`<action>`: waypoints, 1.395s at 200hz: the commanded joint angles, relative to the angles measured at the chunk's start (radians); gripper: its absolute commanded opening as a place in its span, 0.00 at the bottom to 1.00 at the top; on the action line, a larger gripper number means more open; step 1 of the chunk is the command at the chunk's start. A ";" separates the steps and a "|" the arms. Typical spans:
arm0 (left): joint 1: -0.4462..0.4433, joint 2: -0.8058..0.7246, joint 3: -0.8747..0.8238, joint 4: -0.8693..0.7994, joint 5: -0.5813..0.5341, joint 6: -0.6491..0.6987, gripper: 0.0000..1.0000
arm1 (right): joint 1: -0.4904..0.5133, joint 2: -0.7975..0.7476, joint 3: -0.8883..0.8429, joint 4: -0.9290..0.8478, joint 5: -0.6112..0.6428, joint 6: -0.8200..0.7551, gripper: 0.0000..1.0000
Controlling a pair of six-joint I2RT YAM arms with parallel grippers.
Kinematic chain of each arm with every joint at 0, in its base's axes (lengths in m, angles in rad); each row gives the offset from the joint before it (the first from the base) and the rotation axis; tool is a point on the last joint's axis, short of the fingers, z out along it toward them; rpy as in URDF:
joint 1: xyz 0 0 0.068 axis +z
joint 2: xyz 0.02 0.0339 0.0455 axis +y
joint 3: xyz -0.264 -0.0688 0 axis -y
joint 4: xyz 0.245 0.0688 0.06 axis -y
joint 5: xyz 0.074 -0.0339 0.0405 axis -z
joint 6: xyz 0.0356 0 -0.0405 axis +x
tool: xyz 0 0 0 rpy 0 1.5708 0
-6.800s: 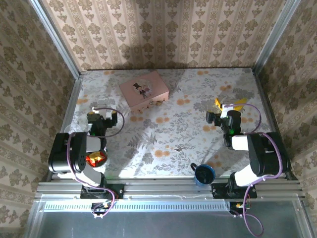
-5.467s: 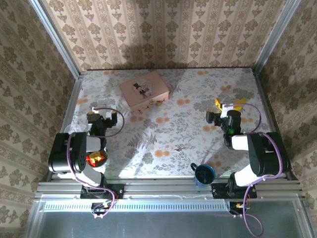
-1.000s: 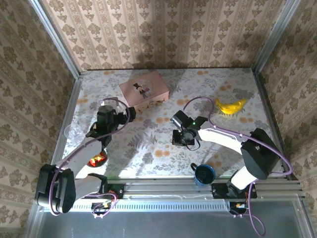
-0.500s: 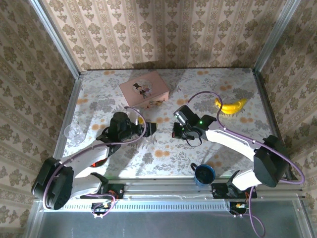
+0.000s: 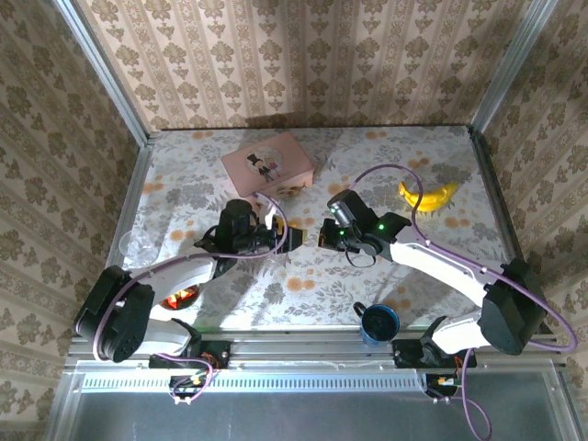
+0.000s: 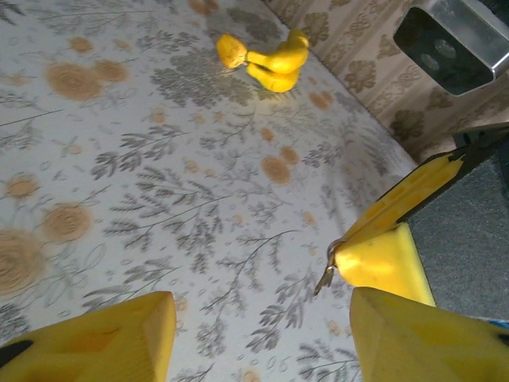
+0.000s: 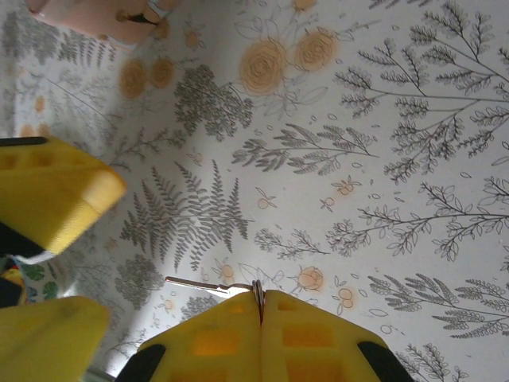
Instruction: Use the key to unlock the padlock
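We count on the table (image 5: 386, 156): one pink box (image 5: 266, 163), toward the far edge; one bunch of bananas, toward the right edge; one blue mug (image 5: 378, 323), at the near edge; one clear cup (image 5: 136, 246), at the left edge; one red-orange item (image 5: 179, 296) by the near left corner, partly hidden, so we cannot tell its kind. Keys: one key (image 7: 215, 284). Grippers: we tally two, the left gripper (image 5: 278, 235) and the right gripper (image 5: 325, 237)
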 commanded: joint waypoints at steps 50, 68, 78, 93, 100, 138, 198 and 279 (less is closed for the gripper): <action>-0.023 0.044 0.044 0.058 0.114 -0.040 0.50 | -0.013 -0.029 -0.008 0.060 -0.007 0.034 0.00; -0.026 0.050 0.049 0.059 0.111 -0.039 0.48 | -0.015 -0.027 -0.008 0.063 -0.013 0.033 0.00; -0.027 0.052 0.051 0.063 0.106 -0.041 0.46 | -0.015 -0.025 -0.007 0.064 -0.015 0.034 0.00; -0.027 0.054 0.054 0.070 0.096 -0.044 0.44 | -0.016 -0.025 -0.010 0.067 -0.017 0.034 0.00; -0.027 0.053 0.055 0.073 0.090 -0.046 0.42 | -0.015 -0.025 -0.012 0.069 -0.017 0.035 0.00; -0.027 0.056 0.064 0.078 0.082 -0.046 0.36 | -0.017 -0.025 -0.017 0.078 -0.022 0.041 0.00; -0.027 0.070 0.066 0.085 0.083 -0.047 0.26 | -0.016 -0.021 -0.016 0.084 -0.028 0.040 0.00; -0.027 0.093 0.078 0.129 0.044 -0.068 0.00 | -0.016 -0.007 -0.017 0.102 -0.044 0.036 0.00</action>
